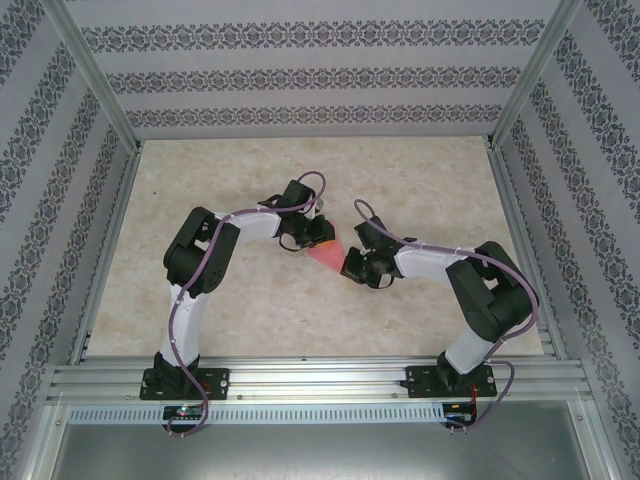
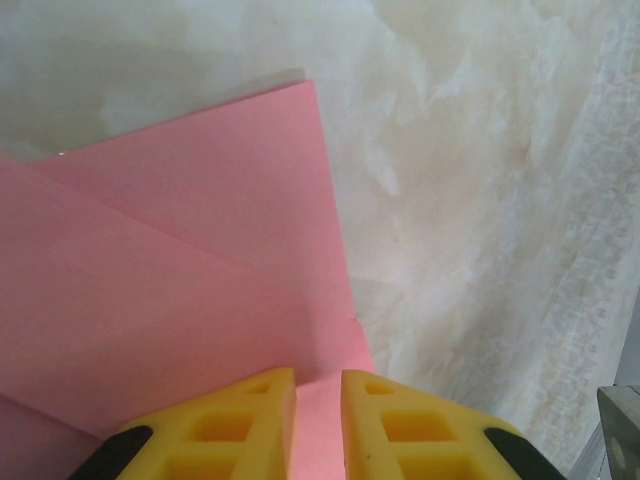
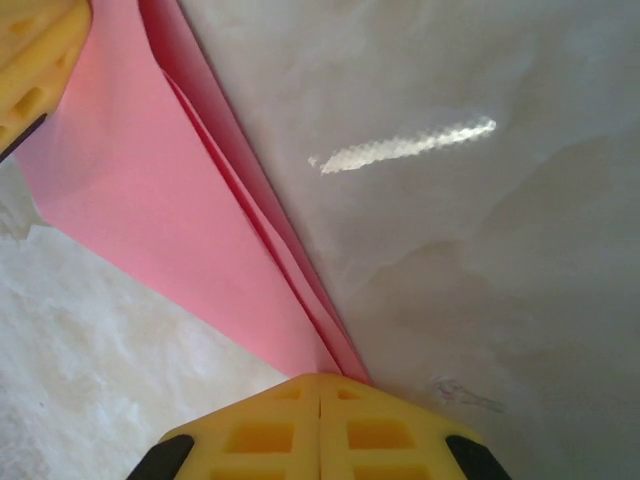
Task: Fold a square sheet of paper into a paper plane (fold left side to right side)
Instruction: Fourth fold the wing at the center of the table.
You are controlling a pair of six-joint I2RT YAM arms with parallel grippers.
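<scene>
Yellow fingers of the right gripper [image 3: 320, 380] are pressed together with no gap, pinching the narrow pointed end of the folded pink paper [image 3: 150, 200], probably to anchor that tip while the other side is worked. On the left gripper [image 2: 318, 378] the fingers stand a thin slit apart with pink showing in the gap; whether they grip the sheet I cannot tell. The paper, already creased into layered flaps, lies mid-table between the two grippers. Beneath it is a pale, marbled table [image 1: 420, 180], slightly glossy, walled on three sides by patterned panels [image 1: 300, 75], with a metal rail [image 1: 320, 380] along the near edge.
</scene>
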